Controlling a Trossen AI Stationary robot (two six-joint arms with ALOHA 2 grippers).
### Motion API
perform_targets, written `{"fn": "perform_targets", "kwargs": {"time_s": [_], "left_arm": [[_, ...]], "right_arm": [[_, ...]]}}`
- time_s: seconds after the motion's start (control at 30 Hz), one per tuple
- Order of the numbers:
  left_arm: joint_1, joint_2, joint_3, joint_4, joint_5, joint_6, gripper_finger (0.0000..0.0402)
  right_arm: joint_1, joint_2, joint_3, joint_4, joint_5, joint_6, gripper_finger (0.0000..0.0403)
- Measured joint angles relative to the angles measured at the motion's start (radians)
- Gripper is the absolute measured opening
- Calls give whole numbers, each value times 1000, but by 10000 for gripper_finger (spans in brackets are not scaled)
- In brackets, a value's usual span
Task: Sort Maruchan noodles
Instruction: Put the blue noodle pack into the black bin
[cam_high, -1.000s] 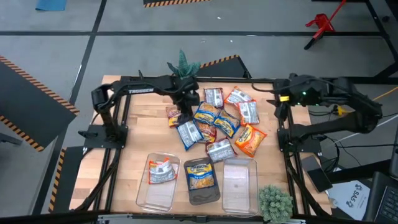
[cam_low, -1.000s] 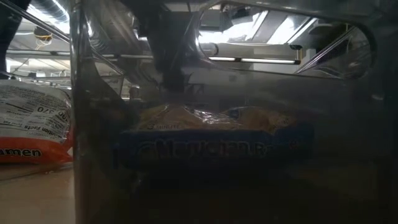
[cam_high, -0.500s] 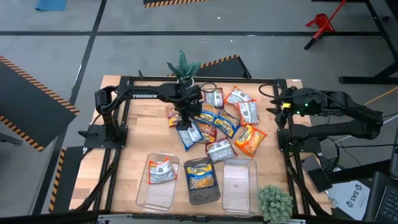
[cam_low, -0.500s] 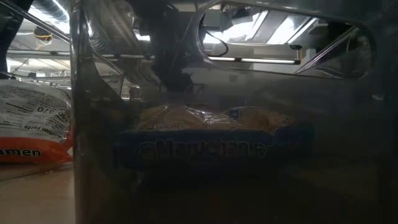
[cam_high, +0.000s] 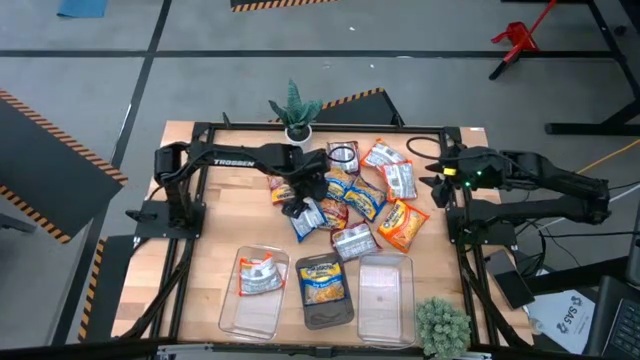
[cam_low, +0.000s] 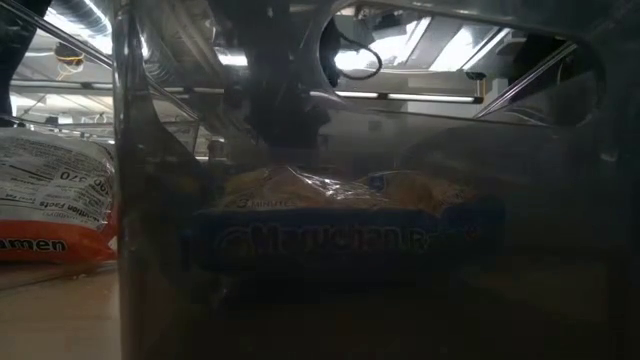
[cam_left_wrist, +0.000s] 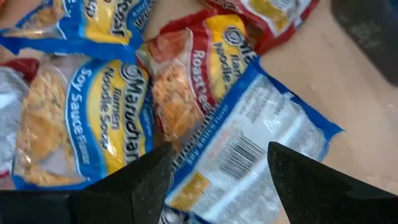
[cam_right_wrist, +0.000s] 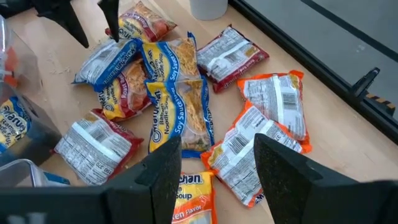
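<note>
I have the wooden desk (cam_high: 215, 225) under the overhead camera, framed by a black rail. My left arm (cam_high: 225, 158) reaches from the left rail across to the middle of the desk; my right arm (cam_high: 555, 185) sits folded at the right edge.

Three bins stand in a row at the near edge. The left bin (cam_high: 256, 293) holds one red-and-silver packet (cam_high: 261, 275), the middle bin (cam_high: 323, 292) holds one blue-and-yellow packet (cam_high: 321, 280), and the right bin (cam_high: 385, 290) shows no packet. From desk height I look straight through the middle bin's wall and read that blue-and-yellow packet's lettering.

The rest of the Maruchan noodles (cam_high: 350, 198) lie in a loose overlapping pile at mid-desk, beyond the bins: blue-and-yellow, red-and-silver and orange packets, some face down with barcodes up. An orange packet (cam_high: 402, 224) lies at the pile's right edge.

A small potted plant (cam_high: 296, 108) stands at the far edge, and another (cam_high: 442, 325) at the near right corner.

My left end effector (cam_left_wrist: 214, 171) is released, fingers spread wide just above a face-down blue-edged packet (cam_left_wrist: 255, 152) on the left side of the pile, gripping nothing. My right end effector (cam_right_wrist: 214, 165) hangs near the pile's right side with its fingers parted and nothing between them.
</note>
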Motion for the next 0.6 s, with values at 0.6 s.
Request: {"fn": "perform_targets", "kwargs": {"time_s": [0.6], "left_arm": [[-5,201,185,-255,9,111,256]], "right_arm": [[0,0,0,6,8,7,189]]}}
